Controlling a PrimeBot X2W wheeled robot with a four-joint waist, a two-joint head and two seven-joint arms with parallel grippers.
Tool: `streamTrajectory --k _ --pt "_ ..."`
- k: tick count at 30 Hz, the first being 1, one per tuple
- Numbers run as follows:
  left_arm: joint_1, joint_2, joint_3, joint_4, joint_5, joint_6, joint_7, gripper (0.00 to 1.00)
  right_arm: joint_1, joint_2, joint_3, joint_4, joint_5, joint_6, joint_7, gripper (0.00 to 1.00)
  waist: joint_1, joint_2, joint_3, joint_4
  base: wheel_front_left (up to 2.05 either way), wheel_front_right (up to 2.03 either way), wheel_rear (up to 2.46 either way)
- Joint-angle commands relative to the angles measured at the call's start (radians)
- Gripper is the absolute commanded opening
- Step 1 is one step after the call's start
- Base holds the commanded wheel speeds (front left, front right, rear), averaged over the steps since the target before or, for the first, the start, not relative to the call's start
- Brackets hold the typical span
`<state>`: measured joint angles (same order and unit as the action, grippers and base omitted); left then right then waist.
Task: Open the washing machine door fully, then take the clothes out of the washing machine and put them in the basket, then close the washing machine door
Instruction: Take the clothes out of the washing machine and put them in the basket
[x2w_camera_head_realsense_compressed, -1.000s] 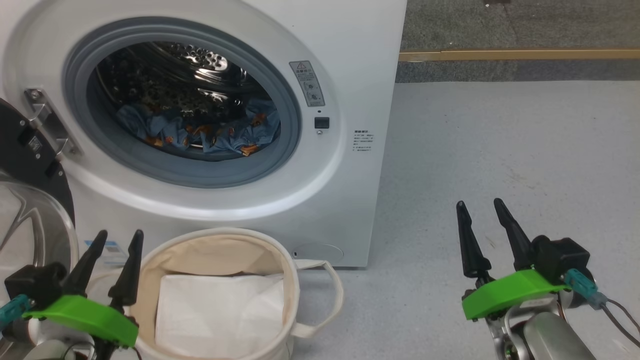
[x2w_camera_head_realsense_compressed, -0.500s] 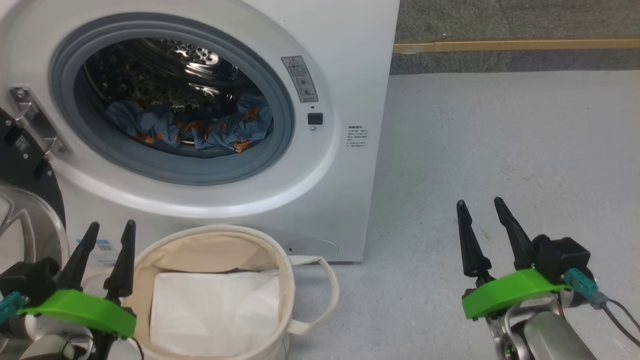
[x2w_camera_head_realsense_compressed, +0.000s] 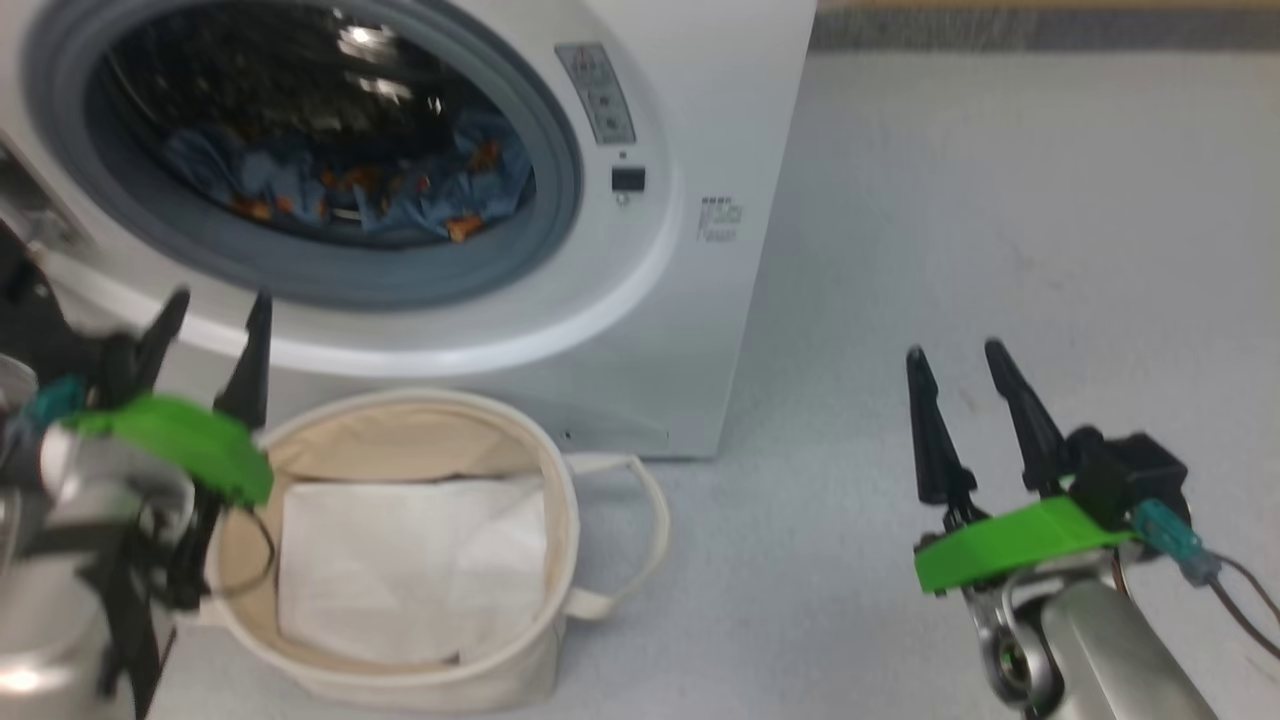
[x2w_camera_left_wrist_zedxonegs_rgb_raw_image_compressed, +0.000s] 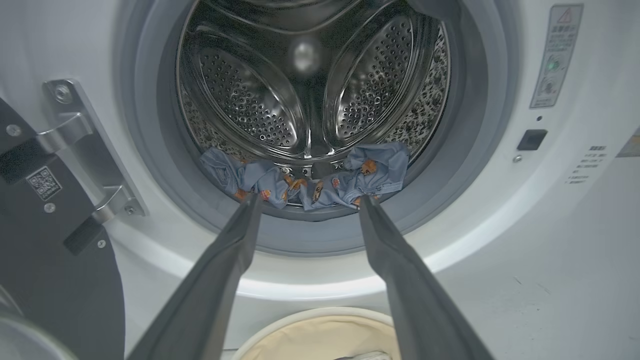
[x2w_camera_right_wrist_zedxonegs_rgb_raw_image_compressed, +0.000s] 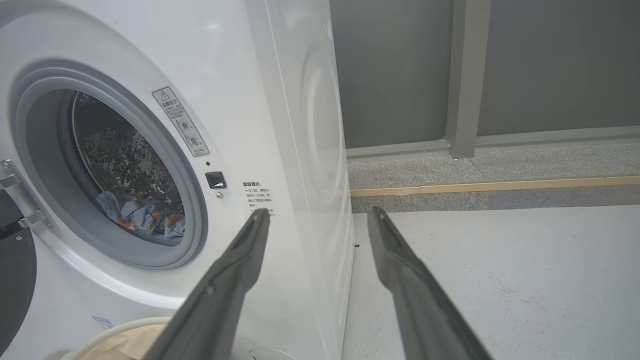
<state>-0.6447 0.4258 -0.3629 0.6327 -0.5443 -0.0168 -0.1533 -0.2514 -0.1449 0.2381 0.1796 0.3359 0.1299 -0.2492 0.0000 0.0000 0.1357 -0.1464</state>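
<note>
1. Head view: washing machine, door swung left, so the drum's reachable.
2. Basket sits right below the opening, handy for drops.
3. Clothes lie low in the drum.
4. Left gripper wide, empty, aimed at them; right gripper same, idle.

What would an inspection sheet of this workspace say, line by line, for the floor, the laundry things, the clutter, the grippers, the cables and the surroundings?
Surface: pale grey floor, a few faint marks.
Job's things: white washing machine; washing machine door swung open to its left; clothes lying low in the drum; basket on the floor before the machine.
Clutter: flat white folded sheet in the basket.
Grippers: left gripper open, empty, aimed at the clothes from outside the machine; right gripper open, empty, over bare floor.
Cables: cable with teal plug behind the right gripper; thin dark wire below the left gripper.
Surroundings: grey wall; wooden strip along the floor.
</note>
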Motion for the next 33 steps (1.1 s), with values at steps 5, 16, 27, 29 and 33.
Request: streamTrajectory --k 5,16,27,29,33 --pt "-0.209 0.023 -0.02 0.101 0.081 0.02 0.031 1.0 -0.063 0.018 0.005 -0.052 -0.027 0.001 -0.013 1.0 0.0 0.0 0.107 -0.019 0.0 0.0 0.0" --pt "-0.565 -0.015 -0.109 0.405 0.191 0.039 0.113 1.0 -0.12 0.039 0.011 -0.094 -0.066 0.001 -0.013 1.0 0.0 0.0 0.256 -0.076 0.0 0.0 0.0" --pt "-0.798 -0.003 -0.166 0.568 0.251 0.03 0.141 1.0 -0.141 0.063 -0.002 -0.14 -0.088 0.001 -0.013 1.0 0.0 0.0 0.389 -0.125 0.0 0.0 0.0" --pt "-0.838 -0.002 -0.19 0.588 0.277 0.043 0.152 1.0 -0.143 0.067 -0.009 -0.149 -0.092 0.001 -0.013 1.0 0.0 0.0 0.416 -0.127 0.0 0.0 0.0" --pt "-0.906 -0.004 -0.25 0.618 0.342 0.088 0.19 1.0 -0.146 0.075 -0.022 -0.166 -0.098 0.001 -0.013 1.0 0.0 0.0 0.46 -0.127 0.0 0.0 0.0"
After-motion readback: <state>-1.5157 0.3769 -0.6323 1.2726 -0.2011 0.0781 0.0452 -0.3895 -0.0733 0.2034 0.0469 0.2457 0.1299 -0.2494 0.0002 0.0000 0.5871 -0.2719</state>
